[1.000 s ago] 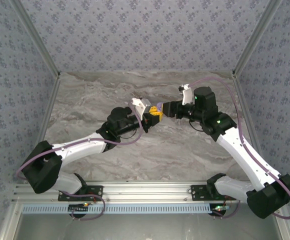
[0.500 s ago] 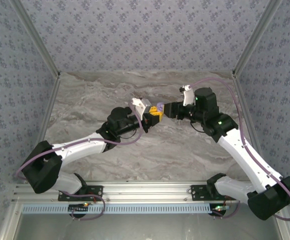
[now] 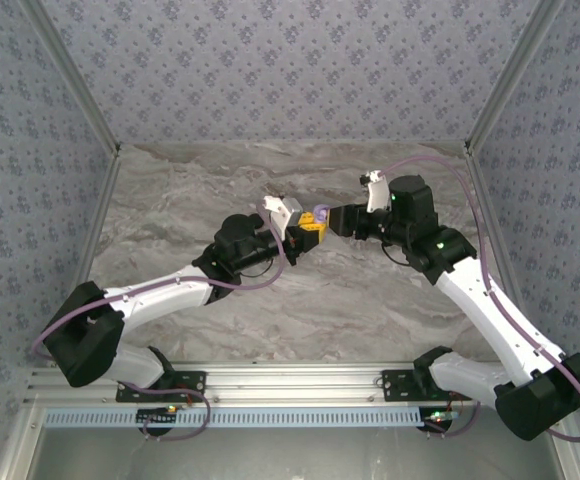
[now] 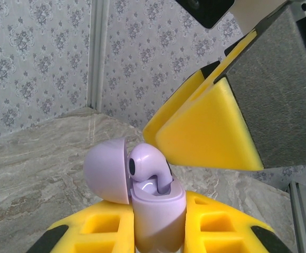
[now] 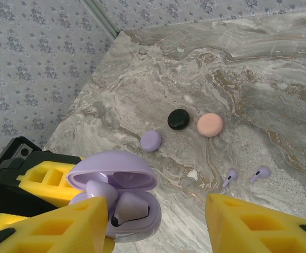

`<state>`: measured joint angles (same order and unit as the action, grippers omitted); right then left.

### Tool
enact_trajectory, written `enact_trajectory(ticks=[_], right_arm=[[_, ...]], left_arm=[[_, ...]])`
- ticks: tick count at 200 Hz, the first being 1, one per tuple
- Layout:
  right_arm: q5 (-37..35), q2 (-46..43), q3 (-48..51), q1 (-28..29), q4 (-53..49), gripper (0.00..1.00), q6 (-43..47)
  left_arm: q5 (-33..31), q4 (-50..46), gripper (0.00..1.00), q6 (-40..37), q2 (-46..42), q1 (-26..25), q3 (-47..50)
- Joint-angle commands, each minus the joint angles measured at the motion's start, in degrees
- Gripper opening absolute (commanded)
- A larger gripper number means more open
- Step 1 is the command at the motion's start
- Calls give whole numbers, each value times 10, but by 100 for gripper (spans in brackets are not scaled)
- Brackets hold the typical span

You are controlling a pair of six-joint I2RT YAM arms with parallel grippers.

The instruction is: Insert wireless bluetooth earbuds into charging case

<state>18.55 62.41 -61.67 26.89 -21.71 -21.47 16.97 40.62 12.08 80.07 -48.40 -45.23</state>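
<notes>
Left wrist view: left gripper (image 4: 158, 240) jaws pinch the open lilac case (image 4: 159, 205), two earbuds (image 4: 145, 164) seated inside. Right gripper (image 5: 155, 224) jaws stand half spread beside the case, gripping nothing. Two loose earbuds (image 5: 229, 177) lie on the table (image 5: 258, 79).

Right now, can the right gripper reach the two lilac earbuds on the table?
Likely yes: the right gripper is open and empty, and the earbuds lie exposed on the table below it, apart from the round cases.

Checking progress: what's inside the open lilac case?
Two lilac earbuds stand in the lilac case, their stems hidden inside.
</notes>
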Motion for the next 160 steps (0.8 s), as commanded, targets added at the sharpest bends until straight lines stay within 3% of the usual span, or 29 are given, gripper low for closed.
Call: enact_trajectory(ticks=[1, 54, 116, 160], right_arm=[[24, -16, -8, -15, 7, 55, 5], [140, -44, 31, -60, 87, 70, -35], [90, 3, 7, -24, 51, 72, -1], [53, 6, 7, -20, 31, 68, 8]], left_arm=[[5, 29, 0, -4, -10, -3, -7], [8, 32, 0, -5, -16, -2, -4], [15, 30, 0, -4, -15, -3, -4], [14, 30, 0, -5, -15, -3, -4]])
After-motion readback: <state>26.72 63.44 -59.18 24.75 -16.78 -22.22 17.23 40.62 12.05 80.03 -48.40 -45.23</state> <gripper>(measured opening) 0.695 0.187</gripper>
